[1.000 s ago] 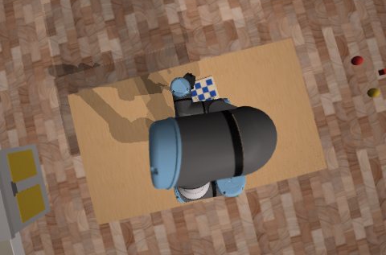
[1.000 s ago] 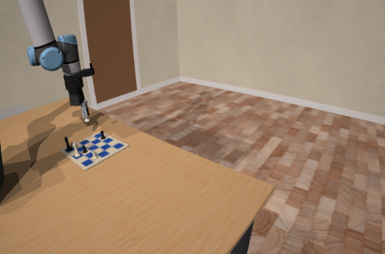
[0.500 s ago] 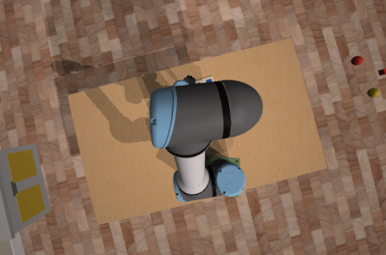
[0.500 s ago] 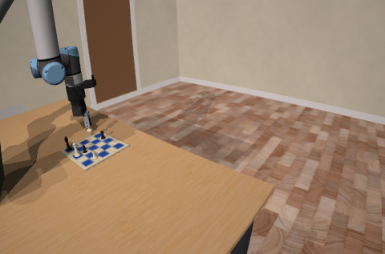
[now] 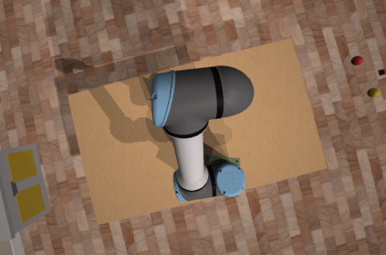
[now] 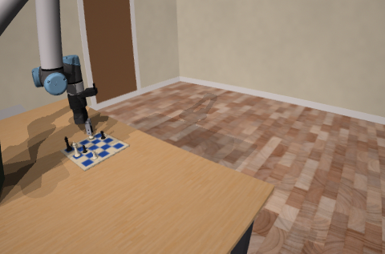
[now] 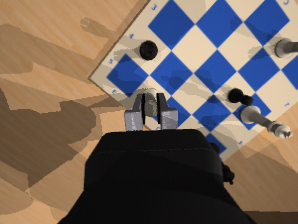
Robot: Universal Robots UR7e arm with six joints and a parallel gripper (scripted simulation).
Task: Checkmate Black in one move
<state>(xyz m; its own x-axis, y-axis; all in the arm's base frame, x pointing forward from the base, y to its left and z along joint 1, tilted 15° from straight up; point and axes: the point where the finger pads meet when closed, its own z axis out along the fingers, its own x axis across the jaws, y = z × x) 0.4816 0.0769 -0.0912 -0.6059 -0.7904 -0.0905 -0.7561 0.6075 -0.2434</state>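
The small blue and cream chessboard [image 6: 95,150] lies on the wooden table, and in the wrist view [image 7: 215,65] it fills the upper right. My gripper [image 7: 150,102] is shut on a white chess piece [image 7: 149,100] and holds it upright over a square at the board's edge. In the exterior view the gripper [image 6: 88,127] stands just above the board's far side. On the board stand a black pawn [image 7: 148,49], another black piece [image 7: 235,95], a tall white piece [image 7: 260,119] and a white piece [image 7: 285,47]. I cannot tell whether the held piece touches the board. In the top view the arm [image 5: 201,102] hides the board.
The table's right edge [image 6: 257,202] drops to the floor. A grey cabinet with yellow panels [image 5: 22,191] stands at the left. A red ball [image 5: 357,60], a yellow ball [image 5: 373,92] and a dark cube [image 5: 381,71] lie on the floor far right.
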